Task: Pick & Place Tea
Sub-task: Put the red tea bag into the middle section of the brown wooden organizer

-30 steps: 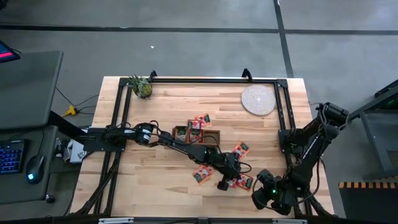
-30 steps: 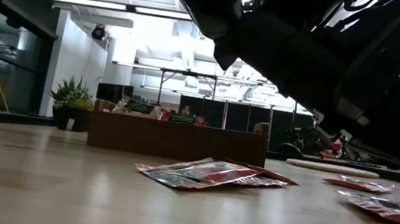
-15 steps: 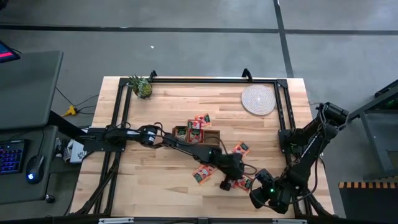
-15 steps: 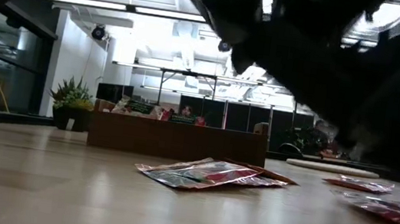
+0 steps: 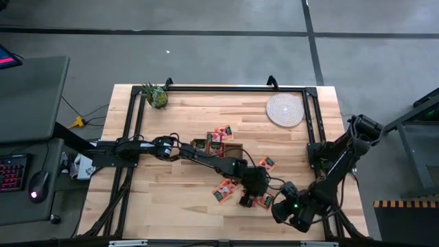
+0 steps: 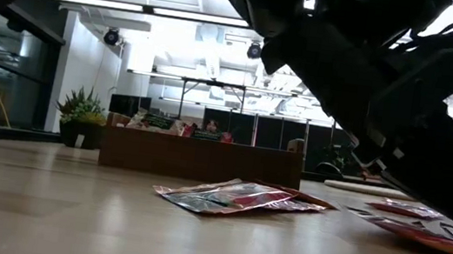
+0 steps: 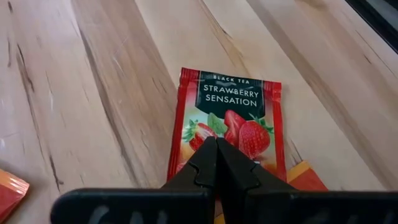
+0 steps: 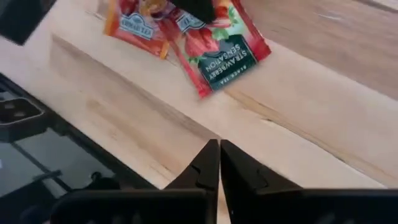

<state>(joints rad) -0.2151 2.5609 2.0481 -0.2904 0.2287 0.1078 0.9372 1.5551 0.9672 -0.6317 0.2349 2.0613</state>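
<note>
tea sachet (image 7: 227, 118): "black tea strawberry sensation".

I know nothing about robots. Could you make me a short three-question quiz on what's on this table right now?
1. True or false: the left gripper is shut and empty over a sachet labelled Strawberry Sensation.
2. Where does the round woven mat lie? A) beside the small plant B) in the far right corner of the table C) inside the wooden box
3. Fill in: the right gripper hangs at the table's near ____.

Key: 1 true; 2 B; 3 edge.
</note>
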